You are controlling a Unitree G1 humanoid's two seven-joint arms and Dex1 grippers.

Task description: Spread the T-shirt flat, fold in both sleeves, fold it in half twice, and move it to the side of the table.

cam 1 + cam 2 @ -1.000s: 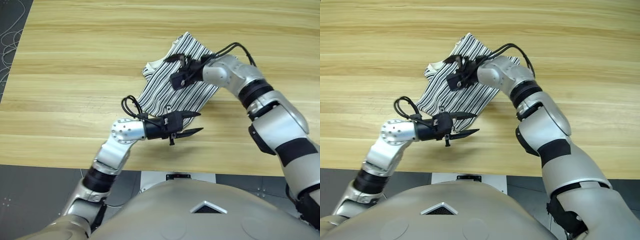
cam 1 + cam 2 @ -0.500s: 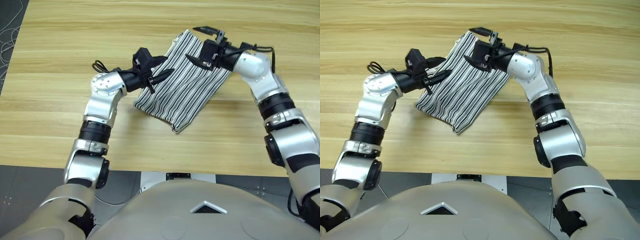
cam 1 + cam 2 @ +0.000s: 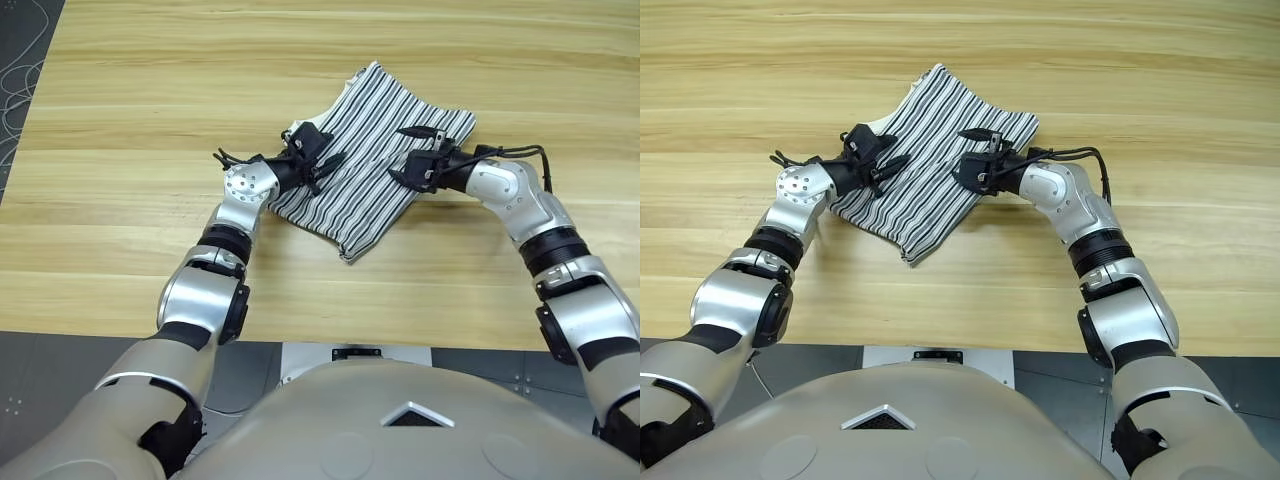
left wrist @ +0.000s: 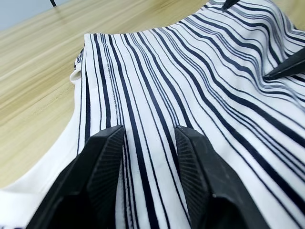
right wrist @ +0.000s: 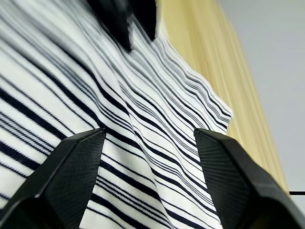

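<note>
A black-and-white striped T-shirt [image 3: 365, 165] lies folded into a slanted oblong on the wooden table [image 3: 150, 90], white collar edge at its left. My left gripper [image 3: 322, 162] rests on the shirt's left edge by the collar. In the left wrist view it [image 4: 150, 131] is open, striped cloth showing under and between its fingers. My right gripper [image 3: 400, 153] hovers low over the shirt's right side. The right wrist view shows this gripper [image 5: 148, 136] open wide with the stripes below it.
Bare wood surrounds the shirt on all sides, with wide room to the left and far side. The table's near edge [image 3: 300, 335] runs close to my body. Dark floor with cables [image 3: 20, 60] lies past the left edge.
My left gripper swung from the near edge up to the shirt's left edge. The right gripper came back from the far corner to the right side. The shirt still reaches about as far toward me.
</note>
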